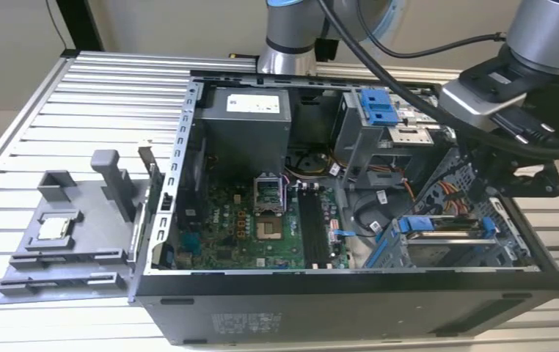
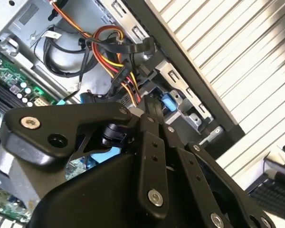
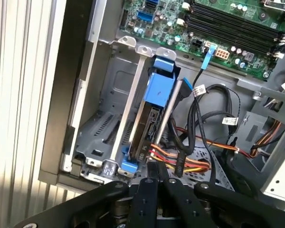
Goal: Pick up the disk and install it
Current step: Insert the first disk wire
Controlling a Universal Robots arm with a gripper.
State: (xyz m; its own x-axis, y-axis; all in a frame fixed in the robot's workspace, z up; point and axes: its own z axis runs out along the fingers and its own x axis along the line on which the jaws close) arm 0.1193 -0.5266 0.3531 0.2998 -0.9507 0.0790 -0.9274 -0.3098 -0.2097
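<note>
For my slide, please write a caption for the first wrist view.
Gripper at the disk, which stands on edge in the drive cage of the open computer.

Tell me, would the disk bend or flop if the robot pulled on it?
Probably not. The disk looks like a flat metal slab in a blue plastic frame, so likely stiff. It sits edge-on in the grey bay, so it would probably slide along it rather than tip.
</note>
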